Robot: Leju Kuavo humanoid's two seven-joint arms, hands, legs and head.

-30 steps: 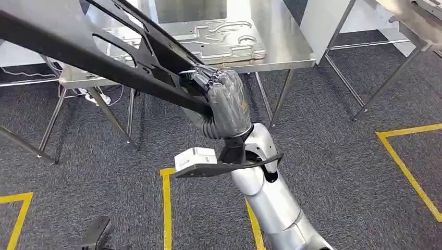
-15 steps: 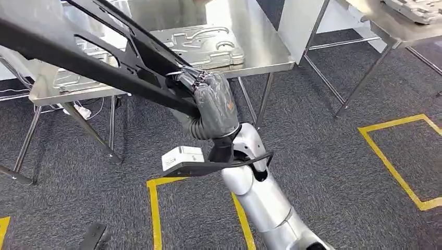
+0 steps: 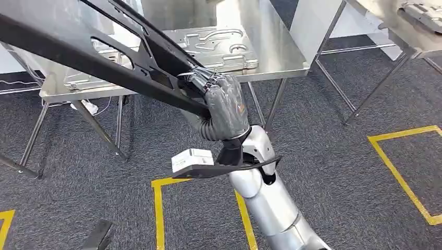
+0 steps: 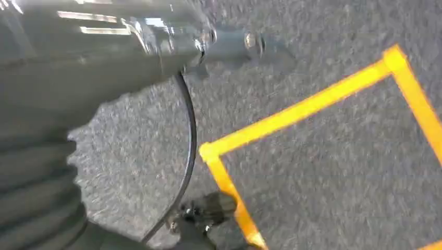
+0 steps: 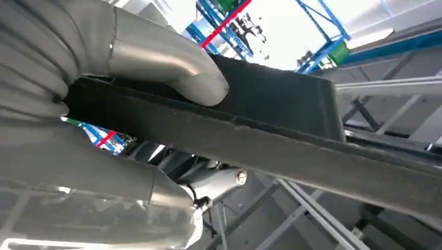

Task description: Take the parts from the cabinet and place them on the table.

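A long black frame part [image 3: 104,57] runs from the upper left of the head view down to the middle. My right hand [image 3: 224,107] grips its lower end, fingers wrapped round the bar, held above the carpet in front of a steel table [image 3: 276,47]. In the right wrist view the thumb [image 5: 161,57] presses on the black part [image 5: 271,120]. The left wrist view is blurred: it shows the grey ribbed cover of my left hand [image 4: 36,177] above the carpet, and I cannot tell how its fingers lie.
A silver pressed panel [image 3: 208,44] lies on the steel table. A second table [image 3: 385,23] stands at the right with a grey part [image 3: 422,13] on it. Table legs [image 3: 273,107] stand close beyond my hand. Yellow tape [image 3: 156,208] marks squares on the grey carpet.
The whole picture swung one way and back, so the camera moved. My right hand keeps the same grip on the black part.
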